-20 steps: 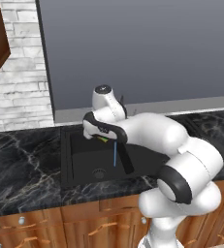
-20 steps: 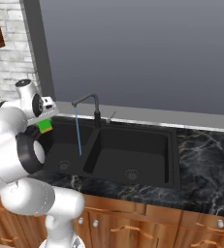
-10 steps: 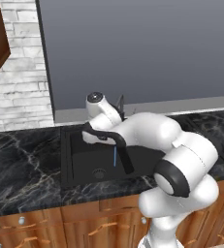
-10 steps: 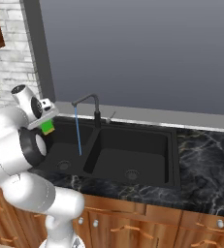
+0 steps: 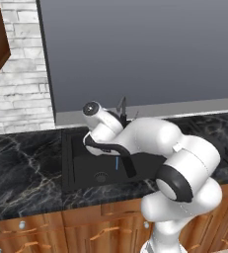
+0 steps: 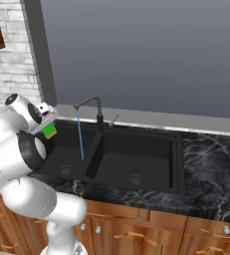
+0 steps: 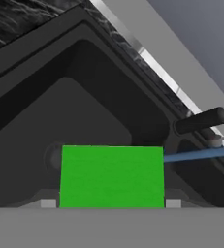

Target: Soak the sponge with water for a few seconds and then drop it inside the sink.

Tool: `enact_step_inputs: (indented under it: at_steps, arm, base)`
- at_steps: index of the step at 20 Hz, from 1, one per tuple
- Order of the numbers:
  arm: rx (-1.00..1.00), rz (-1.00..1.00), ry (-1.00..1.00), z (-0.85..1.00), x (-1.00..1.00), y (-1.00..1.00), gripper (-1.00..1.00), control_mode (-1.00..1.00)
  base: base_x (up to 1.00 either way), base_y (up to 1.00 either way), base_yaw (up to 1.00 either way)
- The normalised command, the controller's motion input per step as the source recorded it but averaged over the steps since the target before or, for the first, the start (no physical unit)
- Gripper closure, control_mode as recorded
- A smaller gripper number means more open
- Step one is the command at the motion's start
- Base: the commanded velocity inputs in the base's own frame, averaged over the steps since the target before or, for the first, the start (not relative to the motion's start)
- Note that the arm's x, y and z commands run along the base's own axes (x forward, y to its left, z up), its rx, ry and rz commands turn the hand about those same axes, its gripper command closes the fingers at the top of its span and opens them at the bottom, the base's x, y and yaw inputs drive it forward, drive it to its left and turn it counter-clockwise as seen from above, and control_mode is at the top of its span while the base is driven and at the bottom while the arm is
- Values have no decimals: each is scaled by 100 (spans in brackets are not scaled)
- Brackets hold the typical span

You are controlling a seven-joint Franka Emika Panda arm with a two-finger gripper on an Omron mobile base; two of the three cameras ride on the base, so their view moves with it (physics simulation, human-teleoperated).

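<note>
My gripper [image 6: 49, 123] is shut on the green sponge [image 6: 50, 131], holding it above the left basin of the black sink [image 6: 141, 149]. In the hand view the sponge [image 7: 111, 177] spans the space between my fingertips [image 7: 48, 203], with the basin floor and its drain [image 7: 53, 157] behind it. Water [image 6: 79, 134] falls in a thin blue stream from the dark faucet [image 6: 89, 103] into that basin. In the right base view the sponge hangs to the left of the stream, apart from it. The stream [image 7: 196, 155] runs out past the sponge's right edge in the hand view.
Black marble counter [image 5: 21, 168] surrounds the sink [image 5: 83, 168], with wooden cabinet fronts [image 6: 151, 231] below. A grey wall panel [image 6: 146, 60] rises behind the faucet and white brick [image 5: 21, 74] stands at the left. My arm [image 5: 155, 143] reaches to the left basin.
My wrist has swung a little to the left and lower. The sponge stays gripped over the left basin, left of the running water.
</note>
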Motion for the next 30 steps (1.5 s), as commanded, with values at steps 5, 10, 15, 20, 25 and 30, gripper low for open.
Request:
enact_step_inputs:
  at_steps: [5,10,15,20,25,30]
  arm:
    - [-5,0,-11,0,0,-13,100,-100]
    - [-4,0,-6,0,0,-15,100,-100]
    - [-2,0,-3,0,0,-13,100,-100]
    - [-3,0,-3,-1,0,-18,100,-100]
    - [-1,0,-2,-5,0,-10,100,-100]
    - [0,0,0,-3,0,0,100,-100]
  base:
    - [0,0,0]
    - [0,0,0]
    - [0,0,0]
    - [0,0,0]
    - [0,0,0]
    - [0,0,0]
